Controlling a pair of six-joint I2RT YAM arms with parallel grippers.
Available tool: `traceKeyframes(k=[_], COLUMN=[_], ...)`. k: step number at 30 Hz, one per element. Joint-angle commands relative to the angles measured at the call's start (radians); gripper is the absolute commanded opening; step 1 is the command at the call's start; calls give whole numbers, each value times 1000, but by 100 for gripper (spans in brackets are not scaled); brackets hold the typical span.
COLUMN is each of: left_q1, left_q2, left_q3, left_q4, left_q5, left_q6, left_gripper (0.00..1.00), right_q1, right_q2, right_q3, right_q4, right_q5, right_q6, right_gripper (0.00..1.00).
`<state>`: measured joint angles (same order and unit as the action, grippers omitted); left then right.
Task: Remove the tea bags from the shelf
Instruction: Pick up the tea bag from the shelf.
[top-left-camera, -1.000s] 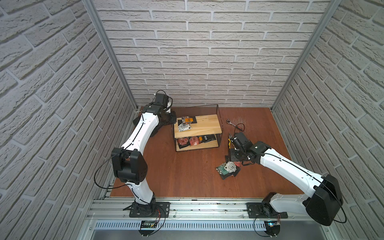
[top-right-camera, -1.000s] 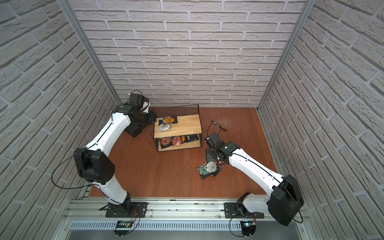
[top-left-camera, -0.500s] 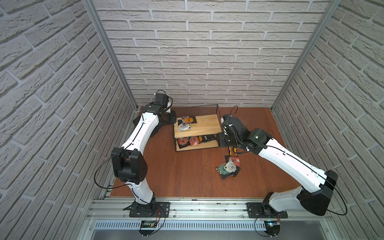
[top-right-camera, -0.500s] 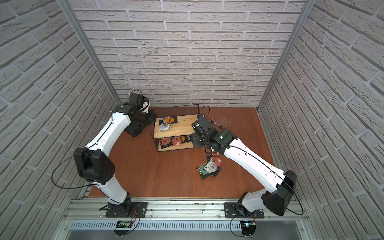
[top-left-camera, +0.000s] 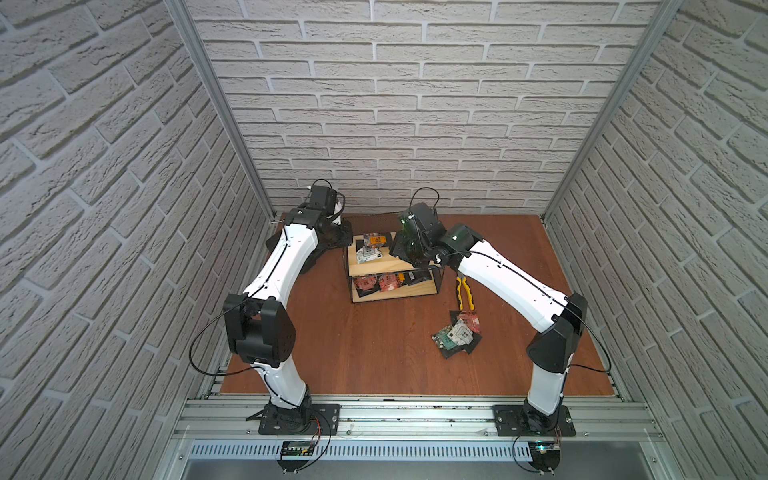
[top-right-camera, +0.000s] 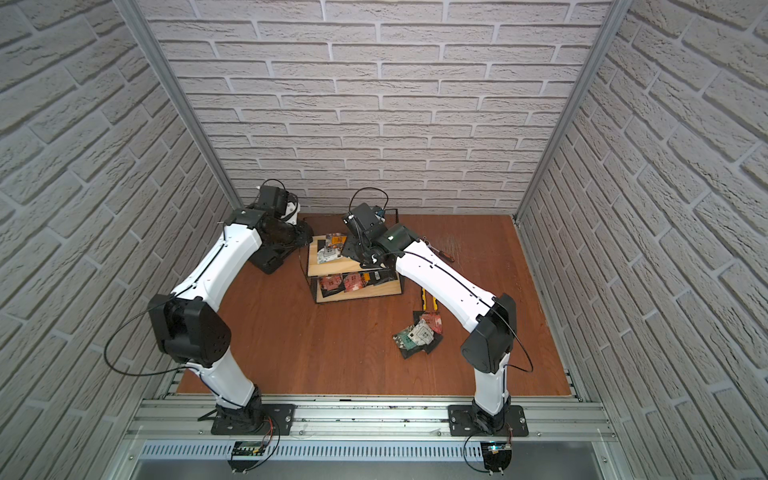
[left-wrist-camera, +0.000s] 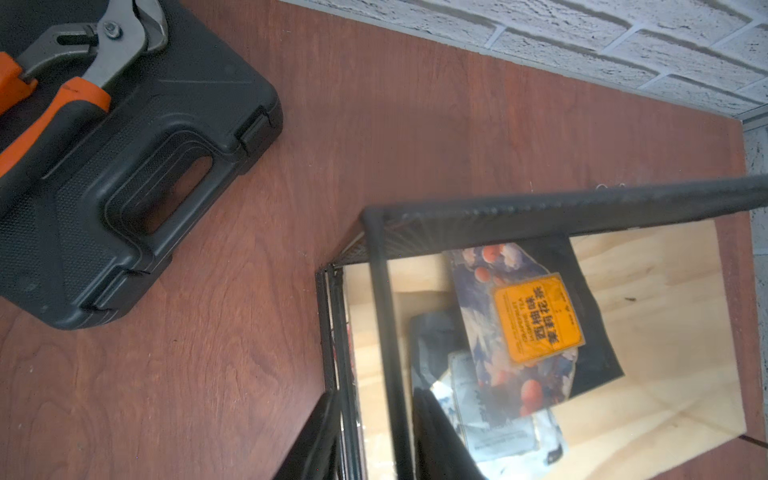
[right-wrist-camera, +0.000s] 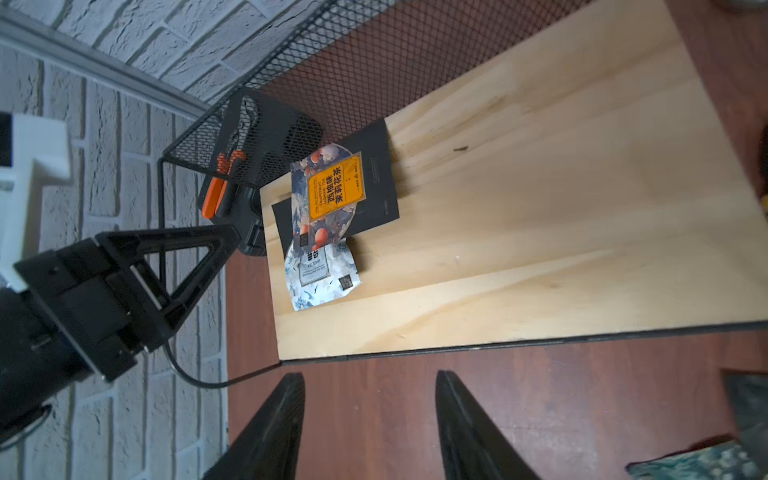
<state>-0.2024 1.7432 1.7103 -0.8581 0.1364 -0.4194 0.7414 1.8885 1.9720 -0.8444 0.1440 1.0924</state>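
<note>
Nearest me, on the reddish-brown wooden worktop (top-left-camera: 353, 353), a loose heap of flat foil tea bags (top-left-camera: 457, 336) in teal, silver-white, red and black lies well apart from the shelf. Just beyond them sit yellow-handled pliers (top-left-camera: 464, 291).

Next comes the small 2-tier shelf (top-left-camera: 365, 269) of light pine boards in a black wire-mesh frame. Red sachets (top-left-camera: 365, 283) crowd its lower board. On the upper board, near the left end, a fruit-patterned sachet with an orange label (right-wrist-camera: 336, 187) overlaps a silver-white sachet (right-wrist-camera: 320, 274).

The right gripper (right-wrist-camera: 369, 395) hangs over that board, jaws apart with nothing between them. The left gripper (left-wrist-camera: 374, 415) has its jaws narrowed onto the shelf's left end frame.

Farthest back-left is a black plastic tool case (left-wrist-camera: 124, 166) carrying orange-handled pliers (left-wrist-camera: 62, 83).
</note>
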Motion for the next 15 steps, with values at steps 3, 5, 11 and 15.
traceKeyframes(k=[3,5,11,15], left_q1=[-4,-2,-5,-5], left_q2=[24,24,25,28], left_q3=[11,11,8,7], left_q4=[23,22,21,23], left_q5=[-6,-7,-6,-4], left_q6=[13,13,20,22], left_gripper=[34,34,34,34], right_q1=[2,2,0,-5], right_q2=[52,68,123,150], right_q3=[21,21,18,1], right_q4=[60,96,199,271], right_q5=[-37,-37,8,28], right_q6=[326,367,441,484], right_gripper=[57,57,57,57])
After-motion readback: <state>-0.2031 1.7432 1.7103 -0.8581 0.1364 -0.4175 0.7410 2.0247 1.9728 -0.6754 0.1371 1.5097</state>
